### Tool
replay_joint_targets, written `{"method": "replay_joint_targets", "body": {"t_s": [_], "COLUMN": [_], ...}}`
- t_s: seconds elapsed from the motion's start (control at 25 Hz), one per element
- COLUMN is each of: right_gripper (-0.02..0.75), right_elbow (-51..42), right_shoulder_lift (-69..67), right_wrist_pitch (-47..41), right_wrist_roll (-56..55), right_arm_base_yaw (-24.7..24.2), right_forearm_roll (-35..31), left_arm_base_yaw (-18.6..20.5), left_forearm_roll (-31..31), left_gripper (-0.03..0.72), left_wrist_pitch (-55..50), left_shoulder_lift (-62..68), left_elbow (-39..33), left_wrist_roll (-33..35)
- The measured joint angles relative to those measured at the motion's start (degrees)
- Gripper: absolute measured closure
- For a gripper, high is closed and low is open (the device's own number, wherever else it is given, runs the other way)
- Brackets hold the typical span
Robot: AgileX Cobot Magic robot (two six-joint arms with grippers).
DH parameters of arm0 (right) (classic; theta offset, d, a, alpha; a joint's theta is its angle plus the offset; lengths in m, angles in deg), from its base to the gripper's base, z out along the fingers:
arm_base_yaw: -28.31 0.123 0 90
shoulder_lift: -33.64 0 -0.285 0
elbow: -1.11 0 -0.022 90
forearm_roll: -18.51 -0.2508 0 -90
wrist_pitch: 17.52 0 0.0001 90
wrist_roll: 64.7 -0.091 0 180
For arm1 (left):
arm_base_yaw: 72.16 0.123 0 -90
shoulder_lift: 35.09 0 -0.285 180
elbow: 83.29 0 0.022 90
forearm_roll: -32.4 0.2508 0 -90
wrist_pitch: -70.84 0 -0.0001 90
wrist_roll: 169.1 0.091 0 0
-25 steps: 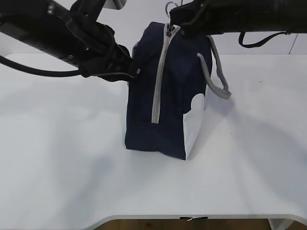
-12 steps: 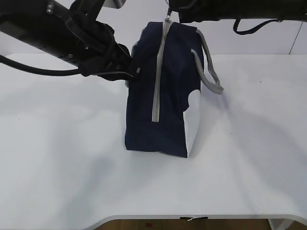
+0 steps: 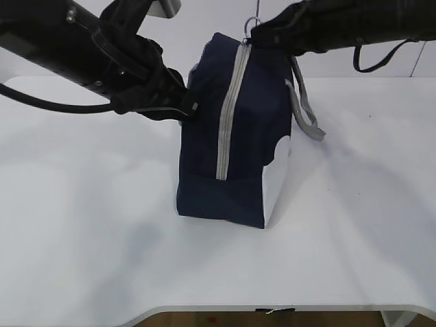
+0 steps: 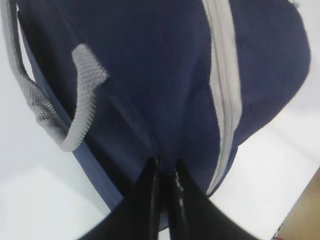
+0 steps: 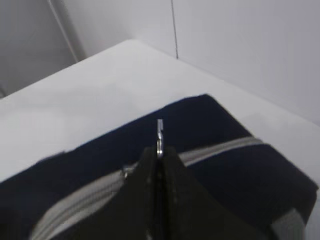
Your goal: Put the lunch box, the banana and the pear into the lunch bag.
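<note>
The navy lunch bag (image 3: 231, 136) stands upright in the middle of the white table, its grey zipper (image 3: 228, 112) running down its near end. My left gripper (image 3: 191, 105) is shut on a fold of the bag's fabric at its upper left side; the left wrist view shows the pinch (image 4: 165, 167). My right gripper (image 3: 262, 34) is shut on the metal zipper pull ring (image 3: 252, 24) at the bag's top; the ring also shows in the right wrist view (image 5: 160, 132). The lunch box, banana and pear are out of view.
A grey loop handle (image 3: 306, 102) hangs down the bag's right side; another handle (image 4: 75, 100) shows in the left wrist view. The table's front edge (image 3: 272, 310) runs along the bottom.
My right gripper dipped a little lower and shifted right with the pull ring. The bag's top leaned slightly to the right. The left arm stayed in place.
</note>
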Motion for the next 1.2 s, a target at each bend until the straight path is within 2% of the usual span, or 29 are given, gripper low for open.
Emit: {"method": "replay_joint_targets", "body": {"t_s": [0.08,0.16,0.48,1.2], "right_gripper": [0.731,0.731,0.731,0.731], "right_elbow": [0.13,0.13,3.13,15.97], "right_shoulder_lift": [-0.13,-0.34,-2.85,-14.67], "right_wrist_pitch": [-2.44,-2.87,-1.96,0.25], "right_wrist_roll": [-3.00,-4.00,-1.34,-1.95], "right_arm_base_yaw": [-0.42,-0.40,-0.40,-0.88], "right_forearm_roll": [4.78,5.77,0.62,-1.23], "left_arm_base_yaw": [0.00,0.00,0.00,0.00], "left_forearm_roll": [0.09,0.09,0.09,0.12], "left_gripper": [0.692,0.692,0.692,0.692], "left_wrist_pitch": [0.00,0.00,0.00,0.00], "left_shoulder_lift": [0.00,0.00,0.00,0.00], "left_elbow": [0.00,0.00,0.00,0.00], "left_wrist_roll": [0.00,0.00,0.00,0.26]}}
